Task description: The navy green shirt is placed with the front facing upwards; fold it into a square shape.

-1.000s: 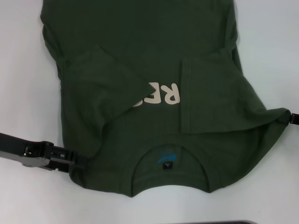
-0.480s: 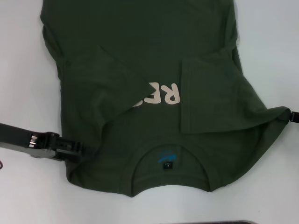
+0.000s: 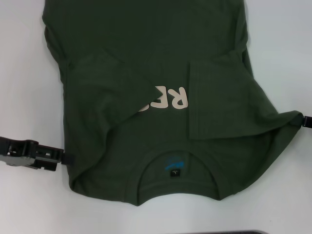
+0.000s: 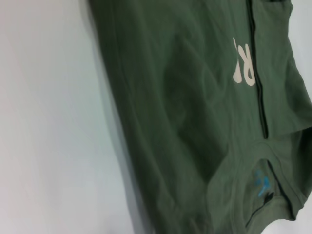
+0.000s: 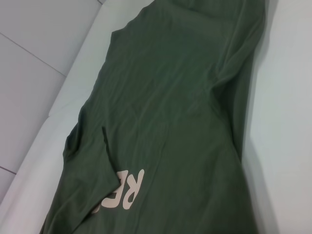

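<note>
White tabletop point(image 3: 24, 73) holds the navy green shirt point(image 3: 146, 48), sleeves folded inward; we haven't folded the body. Left gripper point(image 3: 62, 158): jaw state unclear. Right gripper point(image 3: 306, 122) shut on the shirt's corner.

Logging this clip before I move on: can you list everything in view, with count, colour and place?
shirt: one, dark olive green, spread over the table's middle, front up, both sleeves folded inward across the chest.
letters: one row, pale cream, on the chest, partly covered by the sleeves.
tag: one, black with blue print above it, inside the collar at the near edge.
table: one, white, under everything.
dark strip: one, at the near edge, cannot tell what it is.
left gripper: one, black, at the shirt's left shoulder edge.
right gripper: one, black, at the shirt's right shoulder corner.
</note>
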